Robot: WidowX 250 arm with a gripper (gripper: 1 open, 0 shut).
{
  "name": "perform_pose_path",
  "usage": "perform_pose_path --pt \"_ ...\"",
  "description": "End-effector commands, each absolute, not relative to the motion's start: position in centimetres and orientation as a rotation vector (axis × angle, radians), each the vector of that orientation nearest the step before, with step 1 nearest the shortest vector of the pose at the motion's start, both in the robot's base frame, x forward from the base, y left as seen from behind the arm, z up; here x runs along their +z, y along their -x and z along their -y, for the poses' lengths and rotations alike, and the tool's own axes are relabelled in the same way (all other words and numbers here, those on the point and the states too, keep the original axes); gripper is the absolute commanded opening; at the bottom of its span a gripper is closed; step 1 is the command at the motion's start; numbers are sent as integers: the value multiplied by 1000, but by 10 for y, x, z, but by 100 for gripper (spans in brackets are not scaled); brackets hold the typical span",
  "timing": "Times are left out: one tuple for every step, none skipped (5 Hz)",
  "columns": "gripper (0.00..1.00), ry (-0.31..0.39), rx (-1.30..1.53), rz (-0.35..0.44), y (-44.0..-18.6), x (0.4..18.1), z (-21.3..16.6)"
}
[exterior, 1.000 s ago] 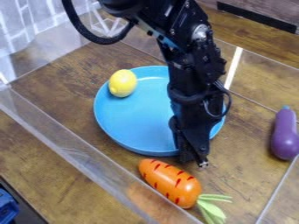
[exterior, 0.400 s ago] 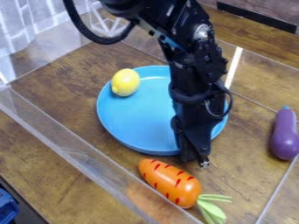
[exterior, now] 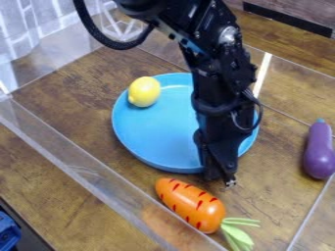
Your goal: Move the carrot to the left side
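Observation:
The carrot is a stubby orange toy with dark cross-stripes, and its green leafy top points to the lower right. It lies on the wooden table near the front edge, just in front of the blue plate. My gripper points almost straight down over the plate's near rim, with its tips just behind and to the right of the carrot. The jaws look shut with nothing between them. Whether the tips touch the carrot I cannot tell.
A yellow lemon rests on the far left part of the plate. A purple eggplant lies at the right edge. Clear plastic walls enclose the table on the left, front and right.
The yellow lemon has rolled slightly up and to the right on the plate, and the plate has shifted a little the same way. The gripper has moved slightly to the right, and the carrot has stayed in place.

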State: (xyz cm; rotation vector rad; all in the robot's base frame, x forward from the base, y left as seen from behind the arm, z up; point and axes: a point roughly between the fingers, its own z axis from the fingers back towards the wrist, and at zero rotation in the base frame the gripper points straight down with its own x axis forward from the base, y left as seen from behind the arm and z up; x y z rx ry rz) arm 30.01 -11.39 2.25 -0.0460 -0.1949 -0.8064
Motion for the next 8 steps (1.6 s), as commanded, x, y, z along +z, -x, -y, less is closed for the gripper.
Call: perform_pose_path --pt "0 45 -818 192 -304 20 107" --pt "0 44 -820 196 -300 20 108" --pt "0 43 -825 199 -296 19 109" --pt "0 42 -830 203 -292 18 110" --pt "0 40 -837 208 -289 18 110" --pt "0 38 -845 215 -286 18 111" --pt "0 36 -853 222 -284 19 113" --pt "0 35 -863 231 -280 19 115"
